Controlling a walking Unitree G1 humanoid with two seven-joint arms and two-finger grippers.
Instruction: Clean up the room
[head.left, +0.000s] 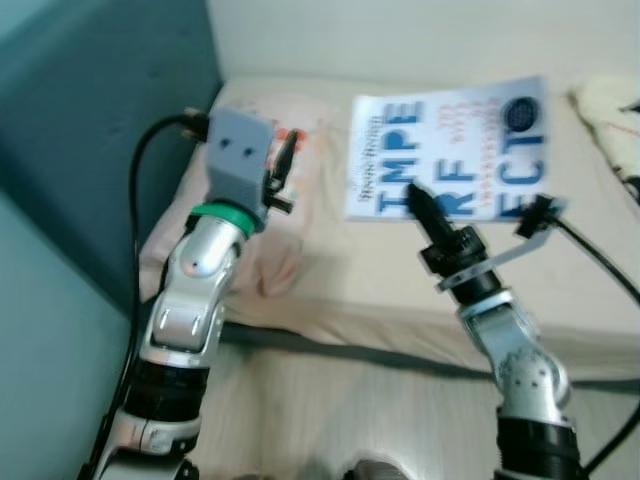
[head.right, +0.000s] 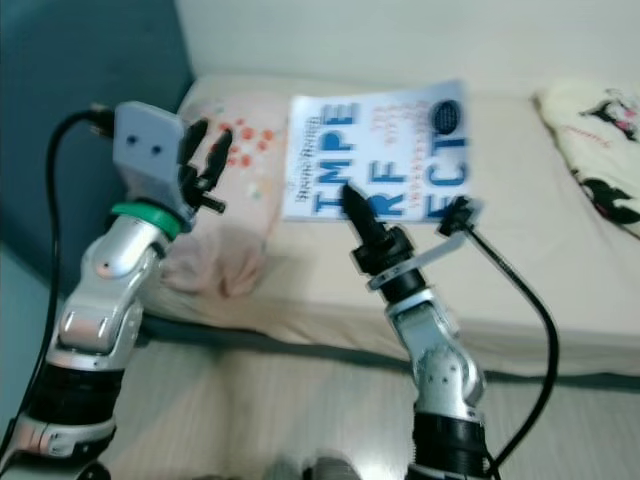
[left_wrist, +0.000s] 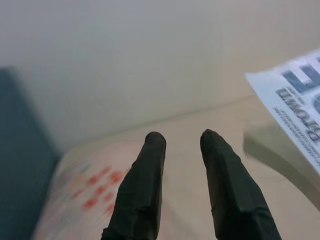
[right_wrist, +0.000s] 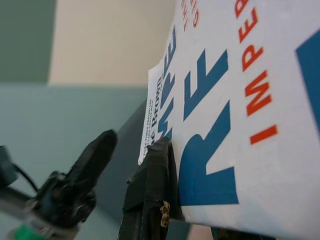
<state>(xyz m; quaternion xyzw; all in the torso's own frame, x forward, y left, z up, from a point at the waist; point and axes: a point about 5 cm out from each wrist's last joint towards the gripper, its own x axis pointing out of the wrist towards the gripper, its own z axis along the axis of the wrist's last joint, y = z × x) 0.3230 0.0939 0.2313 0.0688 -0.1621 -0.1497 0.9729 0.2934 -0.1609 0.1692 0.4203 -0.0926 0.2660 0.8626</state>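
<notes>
A white book (head.left: 450, 150) with big blue letters and small orange print is lifted above the beige bed (head.left: 400, 290). My right gripper (head.left: 418, 200) is shut on the book's near edge, one finger (right_wrist: 150, 185) pressed against the cover (right_wrist: 240, 115). My left gripper (head.left: 283, 165) hovers open over a pale pillow (head.left: 285, 130) with orange dots, nothing between its fingers (left_wrist: 145, 190). In the left wrist view the pillow (left_wrist: 85, 195) lies below the fingers and the book's corner (left_wrist: 295, 105) hangs beside them.
A dark teal headboard (head.left: 100, 120) rises at the left and a cream wall (head.left: 400, 35) stands behind the bed. A white bundle with black and red marks (head.right: 600, 140) lies at the far right. Pale wooden floor (head.left: 330, 410) runs in front of the mattress.
</notes>
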